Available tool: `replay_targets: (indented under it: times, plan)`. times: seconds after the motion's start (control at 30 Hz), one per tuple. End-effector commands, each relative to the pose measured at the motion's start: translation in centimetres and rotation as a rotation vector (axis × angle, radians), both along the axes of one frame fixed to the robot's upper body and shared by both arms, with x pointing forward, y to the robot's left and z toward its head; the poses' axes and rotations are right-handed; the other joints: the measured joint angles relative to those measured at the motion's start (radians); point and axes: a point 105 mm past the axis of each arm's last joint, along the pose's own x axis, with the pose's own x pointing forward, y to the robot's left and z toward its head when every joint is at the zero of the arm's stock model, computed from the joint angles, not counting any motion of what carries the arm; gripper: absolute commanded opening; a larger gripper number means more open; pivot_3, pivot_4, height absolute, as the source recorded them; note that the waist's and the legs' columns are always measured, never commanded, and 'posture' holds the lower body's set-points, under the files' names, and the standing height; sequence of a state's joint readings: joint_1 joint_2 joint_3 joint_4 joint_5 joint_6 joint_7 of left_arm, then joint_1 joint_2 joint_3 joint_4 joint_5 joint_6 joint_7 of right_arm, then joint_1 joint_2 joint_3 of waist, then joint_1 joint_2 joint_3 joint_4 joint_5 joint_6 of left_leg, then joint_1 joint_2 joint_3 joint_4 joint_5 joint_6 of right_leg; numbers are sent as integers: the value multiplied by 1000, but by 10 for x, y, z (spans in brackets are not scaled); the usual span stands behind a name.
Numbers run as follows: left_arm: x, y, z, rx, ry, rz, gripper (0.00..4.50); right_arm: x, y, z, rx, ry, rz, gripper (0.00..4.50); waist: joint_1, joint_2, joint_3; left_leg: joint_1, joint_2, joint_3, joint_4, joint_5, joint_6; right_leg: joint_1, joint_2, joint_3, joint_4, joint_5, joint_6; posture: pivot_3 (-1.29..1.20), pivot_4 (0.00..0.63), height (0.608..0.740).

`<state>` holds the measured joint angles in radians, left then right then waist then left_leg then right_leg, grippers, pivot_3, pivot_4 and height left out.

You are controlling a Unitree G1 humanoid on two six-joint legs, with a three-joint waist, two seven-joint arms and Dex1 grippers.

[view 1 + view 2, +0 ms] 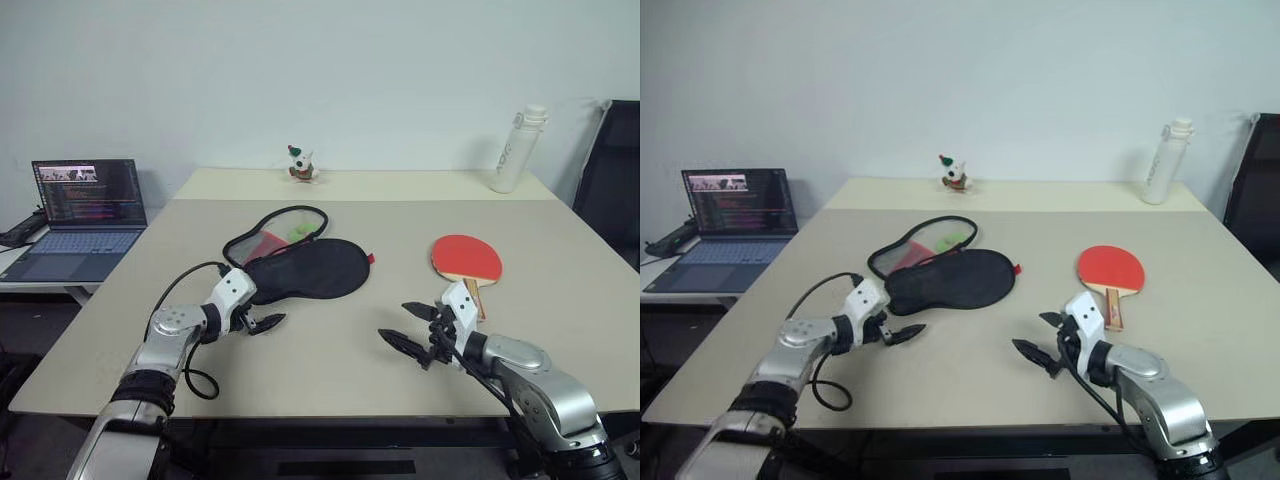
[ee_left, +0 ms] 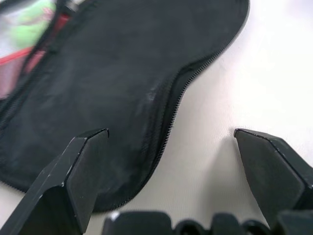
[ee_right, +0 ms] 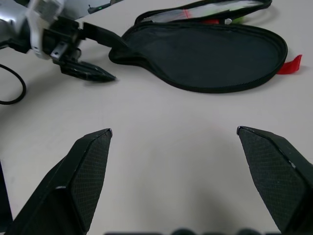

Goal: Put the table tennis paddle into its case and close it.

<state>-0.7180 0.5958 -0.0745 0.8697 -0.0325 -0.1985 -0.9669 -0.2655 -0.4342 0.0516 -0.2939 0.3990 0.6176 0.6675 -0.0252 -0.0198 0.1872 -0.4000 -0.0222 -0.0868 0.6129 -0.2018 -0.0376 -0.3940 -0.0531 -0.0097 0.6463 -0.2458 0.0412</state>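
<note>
Lying unzipped on the beige counter (image 1: 330, 360), the case (image 1: 305, 268) sits just ahead of the left pincer (image 1: 258, 316), its black face turned up and its narrow end closest to that pincer's tips. The left pincer's two black fingers (image 2: 73, 176) stand wide apart and hold nothing; in the left wrist view one finger overlaps the black fabric near the zip edge, the other is over bare counter, and whether either touches the case cannot be told. Beyond the black flap, farther from the left pincer, the case's other half lies folded open, showing mesh with red and green behind it. A small red tab (image 3: 289, 65) sticks out at the case's rounded end, the end away from the left pincer.

The right pincer (image 1: 413, 329) is also spread wide and empty, hovering over bare counter and pointing toward the left pincer. The table tennis paddle (image 1: 468, 259) lies flat, red face up, just beyond the right pincer and a little to its outer side, its wooden handle pointing back toward that wrist. Case and paddle are well apart.

Far beyond both pincers, a small toy figure (image 1: 300, 164) and a white bottle (image 1: 517, 149) stand at the counter's back edge. An open laptop (image 1: 85, 222) rests on a lower surface out past the left arm.
</note>
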Motion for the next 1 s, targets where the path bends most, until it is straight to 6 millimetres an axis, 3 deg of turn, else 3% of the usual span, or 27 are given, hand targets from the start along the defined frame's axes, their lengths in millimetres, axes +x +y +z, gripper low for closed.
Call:
replay_targets:
  times: [0.03,0.37,0.57,0.73,1.0]
  plan:
    - [5,5,0,58,15,-10,4477,2,5,21,22,-76,12,4500,-1,0,0,0,0,0,0,0,0,0,0,0,0,0,0,0,150,740]
    - [1,22,-16,126,89,13,4477,2,-5,25,28,-89,-26,4500,-3,0,0,4,1,0,0,0,0,3,0,0,2,0,0,0,150,740]
    - [-3,22,-22,148,123,-19,4477,-11,8,35,62,-94,74,4500,-7,0,-1,6,2,0,0,0,0,4,1,0,2,0,0,0,150,740]
    - [-7,24,-27,140,177,-22,4477,-17,26,62,114,-146,172,4500,-9,0,-1,6,2,1,0,0,0,4,1,0,2,0,0,0,150,740]
    - [-15,24,-37,115,261,-39,4477,-15,33,75,76,-185,239,4500,-10,0,-1,5,1,1,-1,0,0,4,1,0,1,-1,1,0,150,740]
